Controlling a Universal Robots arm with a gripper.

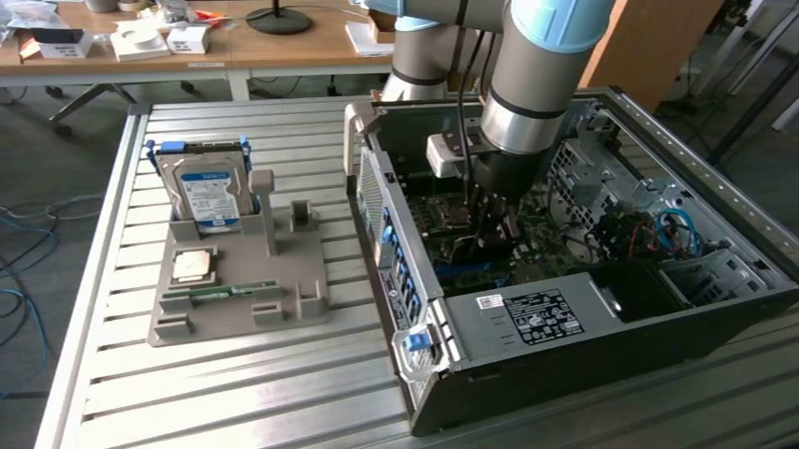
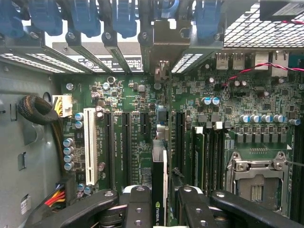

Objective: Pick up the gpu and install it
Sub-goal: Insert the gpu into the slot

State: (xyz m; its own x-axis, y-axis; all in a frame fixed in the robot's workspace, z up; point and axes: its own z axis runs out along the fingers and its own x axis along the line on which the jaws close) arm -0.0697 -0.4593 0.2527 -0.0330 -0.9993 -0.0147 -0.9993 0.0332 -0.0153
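Observation:
The gpu (image 2: 159, 183) shows edge-on in the wrist view, a thin black card with a small green logo. My gripper (image 2: 160, 209) is shut on it, one black finger (image 2: 137, 204) on each side. The card stands upright over the black expansion slots of the green motherboard (image 2: 133, 142). Its pale metal bracket (image 2: 164, 42) reaches the slot openings in the case's rear wall. Whether the card's edge sits down in a slot I cannot tell. In the exterior view my gripper (image 1: 491, 224) is low inside the open computer case (image 1: 525, 318), close over the motherboard.
Around the card are a white slot (image 2: 89, 145), seated RAM sticks (image 2: 199, 152), the CPU socket (image 2: 256, 178) and a sleeved cable bundle (image 2: 38, 109). On the slatted table, a grey fixture (image 1: 238, 309) holds a hard drive (image 1: 206, 192), a CPU (image 1: 194, 267) and a RAM stick (image 1: 219, 292).

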